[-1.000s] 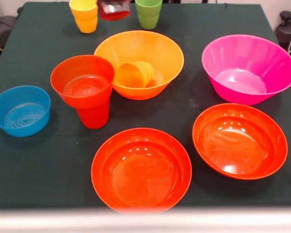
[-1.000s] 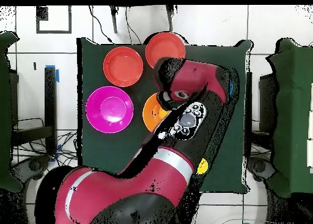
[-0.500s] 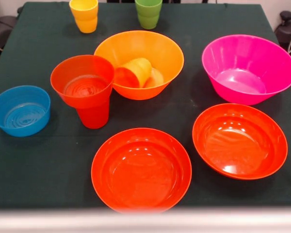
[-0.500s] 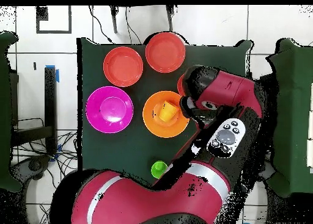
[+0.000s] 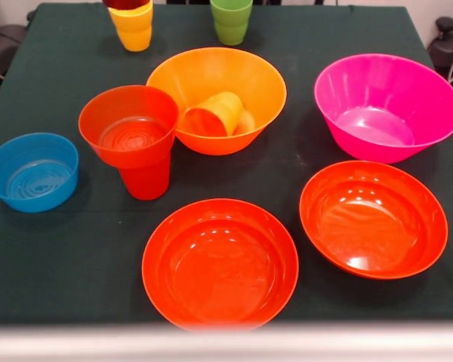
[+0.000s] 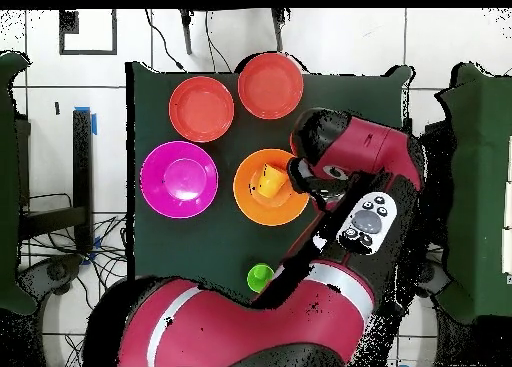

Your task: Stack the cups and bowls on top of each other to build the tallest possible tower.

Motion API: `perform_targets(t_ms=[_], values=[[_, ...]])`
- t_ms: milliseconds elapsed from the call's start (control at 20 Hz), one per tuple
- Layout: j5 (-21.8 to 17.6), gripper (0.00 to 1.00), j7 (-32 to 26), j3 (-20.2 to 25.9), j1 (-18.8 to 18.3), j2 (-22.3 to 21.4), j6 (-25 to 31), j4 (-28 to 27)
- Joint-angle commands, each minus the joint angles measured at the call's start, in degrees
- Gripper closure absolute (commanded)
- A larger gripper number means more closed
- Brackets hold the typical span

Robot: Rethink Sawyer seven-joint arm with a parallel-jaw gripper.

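The arm [image 6: 345,198] reaches across the table [image 5: 60,264] from the base, and its bulky red and black head covers the spot where the gripper would be in the overhead view. In the front view only a dark red sliver shows at the top edge above the far yellow cup [image 5: 133,26]. Whether the jaws are spread or pressed together cannot be told, nor whether they hold or touch anything.

The big orange bowl [image 5: 216,98] sits near the middle of the table with a yellow cup [image 5: 213,115] lying on its side inside it, mouth toward the camera. Just beside it on the left, a small red-orange bowl [image 5: 128,124] rests on an upright red-orange cup [image 5: 145,179], a short tower of two. The blue bowl [image 5: 32,171] stands apart at the left edge. The pink bowl [image 5: 386,105] is at the right, and two wide red-orange bowls [image 5: 220,262] [image 5: 373,219] lie nearest the camera. The green cup [image 5: 231,19] stands at the far side, near a second yellow cup.
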Motion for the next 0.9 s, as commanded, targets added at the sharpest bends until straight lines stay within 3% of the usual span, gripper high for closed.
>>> perform_targets(t_ms=[50, 200, 450, 500, 750, 900], values=[[-5.49, 1.00, -4.27, 6.14, 0.88, 5.55, 4.23, -5.50], [-3.33, 1.00, 3.31, 4.89, 2.10, 9.61, 12.12, -11.80], [-1.60, 1.00, 6.21, 4.16, 2.37, 12.25, 17.03, -16.23], [-1.43, 0.00, 6.47, 3.97, 2.35, 12.76, 18.07, -17.14], [-1.01, 0.00, 6.66, 3.20, 1.68, 14.30, 21.09, -20.43], [0.61, 0.00, 9.49, 2.40, 0.89, 16.97, 26.04, -26.26]])
